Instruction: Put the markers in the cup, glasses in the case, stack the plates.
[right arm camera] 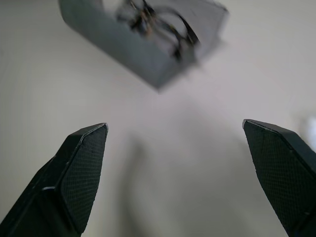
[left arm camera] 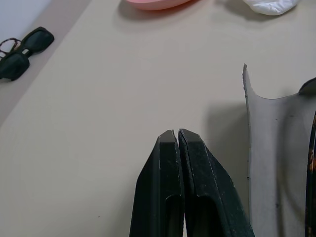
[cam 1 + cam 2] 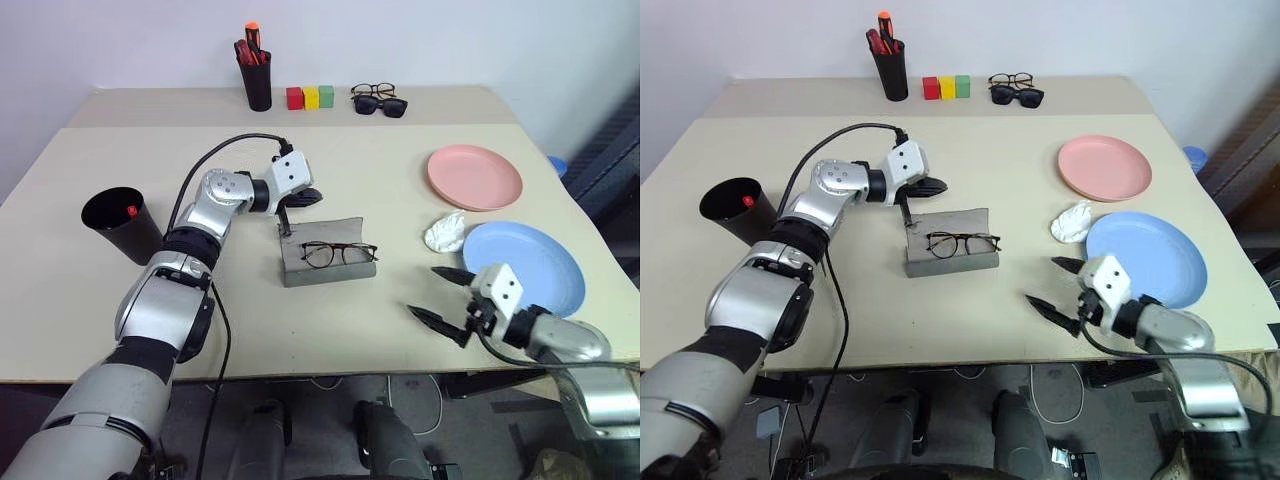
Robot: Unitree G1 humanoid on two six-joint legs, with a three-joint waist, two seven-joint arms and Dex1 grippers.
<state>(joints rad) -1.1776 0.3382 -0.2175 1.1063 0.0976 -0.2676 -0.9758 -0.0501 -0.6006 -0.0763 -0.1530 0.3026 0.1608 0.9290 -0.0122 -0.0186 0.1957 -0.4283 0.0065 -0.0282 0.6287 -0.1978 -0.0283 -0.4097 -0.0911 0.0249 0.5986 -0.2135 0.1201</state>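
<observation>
markers: red one seen in cup (image 3: 118,222) | glasses (image 3: 338,253) in open case (image 3: 325,262), lid unshut | plates (image 3: 474,176) unstacked | left hand (image 3: 306,198) pressed together, empty | right hand (image 3: 440,296) spread

The grey case (image 3: 328,262) lies open near the middle of the desk (image 3: 380,320), its lid standing up at the back. The dark brown tortoiseshell glasses (image 3: 338,253) rest inside it, lenses facing up and arms folded in.

The matte black cup (image 3: 120,222) sits near the desk's left edge, standing upright. Something red (image 3: 132,211), seemingly a marker's end, shows inside near the rim; no more of the markers can be made out.

The salmon pink plate (image 3: 475,176) lies flat on the right side of the desk. The light blue plate (image 3: 530,262) lies flat closer to the front edge, apart from the pink one, unstacked.
</observation>
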